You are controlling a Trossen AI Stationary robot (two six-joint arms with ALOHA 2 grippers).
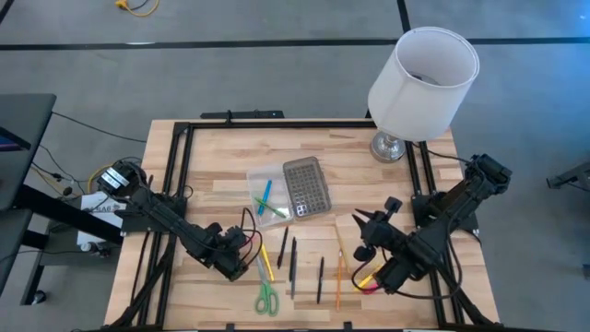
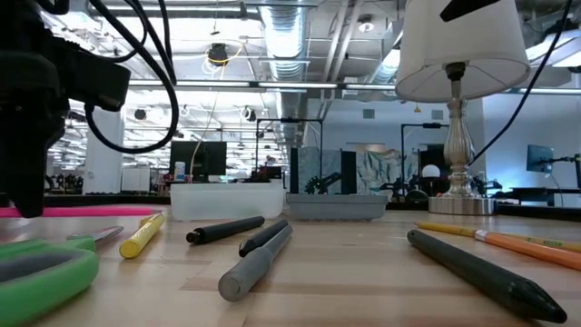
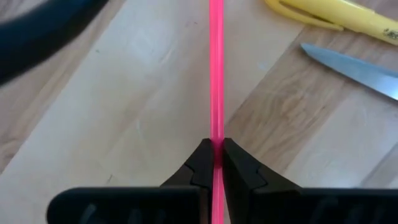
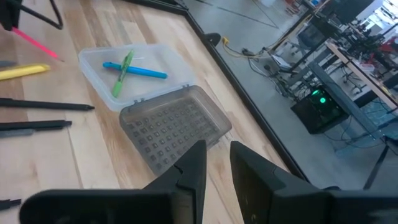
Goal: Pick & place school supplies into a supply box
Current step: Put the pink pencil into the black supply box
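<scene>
Closest to your table-level camera lie the green-handled scissors (image 2: 41, 268), with a yellow marker (image 2: 142, 234), a black pen (image 2: 225, 229), a grey pen (image 2: 259, 259), another dark pen (image 2: 481, 270) and an orange pencil (image 2: 508, 241) spread out to the right of them. By your count so far, only a blue pen (image 4: 135, 70) and a green pen (image 4: 123, 70) lie crossed in the supply box (image 1: 274, 196), which sits mid-table with its grey dotted lid (image 1: 306, 185) folded open beside it. Your left gripper (image 3: 216, 157) is pinched tight on a pink pen (image 3: 216, 81) low over the wood near the table's front left, so that looks like the third item under way, and roughly ten pieces are left. Your right gripper (image 4: 216, 163) waits at the front right, its fingers a small way apart and holding nothing. Something pink and yellow under the right arm (image 1: 442, 217) is mostly covered, and you cannot make out what it is. Whether the pink pen is already clear of the table is hard to judge.
</scene>
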